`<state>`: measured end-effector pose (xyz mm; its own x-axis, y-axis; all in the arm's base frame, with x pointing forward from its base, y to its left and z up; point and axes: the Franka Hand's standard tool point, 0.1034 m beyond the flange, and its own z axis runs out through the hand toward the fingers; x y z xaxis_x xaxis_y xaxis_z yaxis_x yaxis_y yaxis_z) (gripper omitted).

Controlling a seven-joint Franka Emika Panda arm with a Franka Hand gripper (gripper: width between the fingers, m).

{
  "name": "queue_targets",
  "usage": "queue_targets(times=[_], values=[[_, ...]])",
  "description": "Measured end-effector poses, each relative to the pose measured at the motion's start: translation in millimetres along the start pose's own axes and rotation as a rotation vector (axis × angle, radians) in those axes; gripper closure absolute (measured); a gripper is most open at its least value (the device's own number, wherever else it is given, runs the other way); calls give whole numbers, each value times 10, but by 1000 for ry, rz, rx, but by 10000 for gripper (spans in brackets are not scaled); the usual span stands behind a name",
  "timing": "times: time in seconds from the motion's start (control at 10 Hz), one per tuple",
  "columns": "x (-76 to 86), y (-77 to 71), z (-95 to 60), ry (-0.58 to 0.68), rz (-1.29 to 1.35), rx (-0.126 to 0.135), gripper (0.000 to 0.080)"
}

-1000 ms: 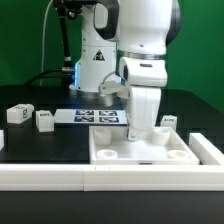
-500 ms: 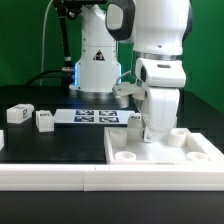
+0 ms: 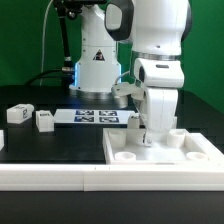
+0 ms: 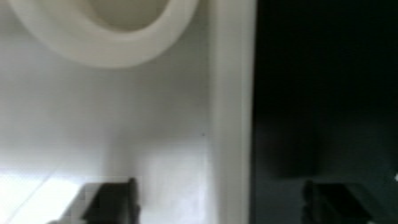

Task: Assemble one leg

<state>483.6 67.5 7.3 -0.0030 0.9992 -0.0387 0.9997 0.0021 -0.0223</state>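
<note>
**Gripper low over the tray's edge, legs off to the side**

The gripper (image 3: 148,138) hangs down at the rim of the white tray (image 3: 205,148). In the wrist view its fingers (image 4: 111,200) stand wide apart and hold nothing: one over the tray's floor, the other over the black table (image 4: 329,90), the rim between them. A round corner hole (image 4: 125,20) lies close by. Two of the legs sit close together at the exterior view's left – the outer leg (image 3: 18,114) and the inner leg (image 3: 44,120) – beside the marker board (image 3: 95,116)
</note>
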Motion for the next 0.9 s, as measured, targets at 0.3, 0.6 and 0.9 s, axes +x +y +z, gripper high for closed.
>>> queue_targets(times=[0.3, 0.6, 0.9], values=[[0, 0, 0, 0, 0, 0, 162], [19, 15, -183, -10, 32, -14, 150], [69, -71, -517, -28, 104, -37, 150]])
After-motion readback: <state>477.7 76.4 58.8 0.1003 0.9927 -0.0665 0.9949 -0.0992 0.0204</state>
